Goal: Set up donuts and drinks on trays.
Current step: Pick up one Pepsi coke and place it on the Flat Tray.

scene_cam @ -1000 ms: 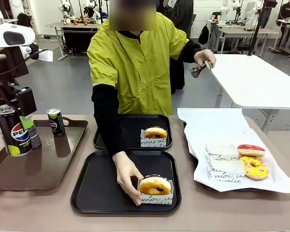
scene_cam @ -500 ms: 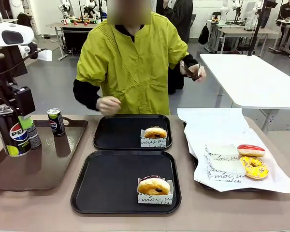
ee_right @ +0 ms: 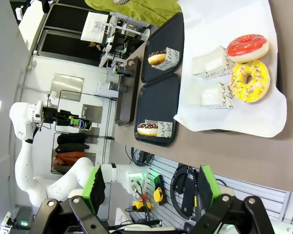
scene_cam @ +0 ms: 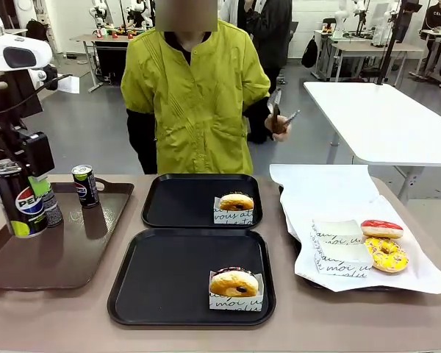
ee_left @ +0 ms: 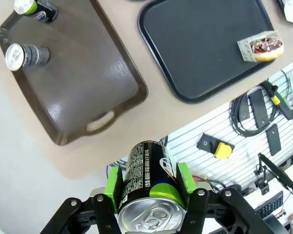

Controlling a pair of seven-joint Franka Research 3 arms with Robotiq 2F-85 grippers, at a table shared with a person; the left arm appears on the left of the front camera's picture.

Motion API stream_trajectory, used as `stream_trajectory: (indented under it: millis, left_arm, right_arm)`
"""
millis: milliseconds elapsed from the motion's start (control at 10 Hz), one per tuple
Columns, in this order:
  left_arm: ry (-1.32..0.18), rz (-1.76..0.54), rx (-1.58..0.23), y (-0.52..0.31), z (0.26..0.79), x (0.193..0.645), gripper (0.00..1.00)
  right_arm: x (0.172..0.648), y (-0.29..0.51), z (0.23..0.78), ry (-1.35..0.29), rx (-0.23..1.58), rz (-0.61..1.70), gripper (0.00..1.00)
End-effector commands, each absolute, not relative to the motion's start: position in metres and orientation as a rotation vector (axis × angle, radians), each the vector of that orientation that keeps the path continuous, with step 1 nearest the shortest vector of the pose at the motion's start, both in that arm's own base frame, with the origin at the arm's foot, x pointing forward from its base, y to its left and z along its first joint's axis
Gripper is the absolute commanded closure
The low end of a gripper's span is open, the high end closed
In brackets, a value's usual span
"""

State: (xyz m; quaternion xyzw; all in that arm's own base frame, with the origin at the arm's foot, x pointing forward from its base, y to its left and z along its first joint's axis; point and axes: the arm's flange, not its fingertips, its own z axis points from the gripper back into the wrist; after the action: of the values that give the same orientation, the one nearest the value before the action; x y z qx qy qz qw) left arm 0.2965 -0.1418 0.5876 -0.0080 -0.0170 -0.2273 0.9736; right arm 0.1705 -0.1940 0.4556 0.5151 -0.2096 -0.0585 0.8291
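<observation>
My left gripper [scene_cam: 20,200] [ee_left: 150,184] is shut on a black soda can [scene_cam: 16,209] [ee_left: 147,187], held upright above the left end of the brown tray [scene_cam: 59,257]. Two more cans [scene_cam: 84,184] [ee_left: 27,55] stand on that tray. The near black tray [scene_cam: 162,283] carries one sleeved donut [scene_cam: 234,282] at its front right. The far black tray [scene_cam: 178,202] has a chocolate-topped donut [scene_cam: 237,201] at its right side. My right gripper [ee_right: 151,187] hangs open and high above the table's right end, with nothing between its fingers.
A paper-lined tray [scene_cam: 331,195] at the right holds a red donut [scene_cam: 382,229], a yellow donut [scene_cam: 386,255] and white sleeves [scene_cam: 338,243]. A person in a yellow-green jacket stands at the far side, holding tongs [scene_cam: 279,116] away from the table.
The person's hand let go of the donut on the near black tray and drew back; the person stood upright and pulled the tongs in. My left gripper and its can stayed put.
</observation>
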Motion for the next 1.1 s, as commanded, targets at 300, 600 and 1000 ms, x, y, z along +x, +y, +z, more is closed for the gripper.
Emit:
stream_trajectory:
  millis: [300, 600, 1000]
  left_arm:
    - [-0.138, -0.345, 0.092, -0.235, 0.532, 0.455, 0.44]
    - [-0.222, -0.349, 0.126, -0.285, 0.495, 0.504, 0.44]
    - [-0.211, -0.370, 0.101, -0.283, 0.481, 0.505, 0.44]
  right_arm:
    - [0.170, -0.194, 0.456, -0.452, 1.101, -0.114, 0.00]
    - [0.170, -0.194, 0.456, -0.452, 1.101, -0.114, 0.00]
    - [0.170, -0.194, 0.456, -0.452, 1.101, -0.114, 0.00]
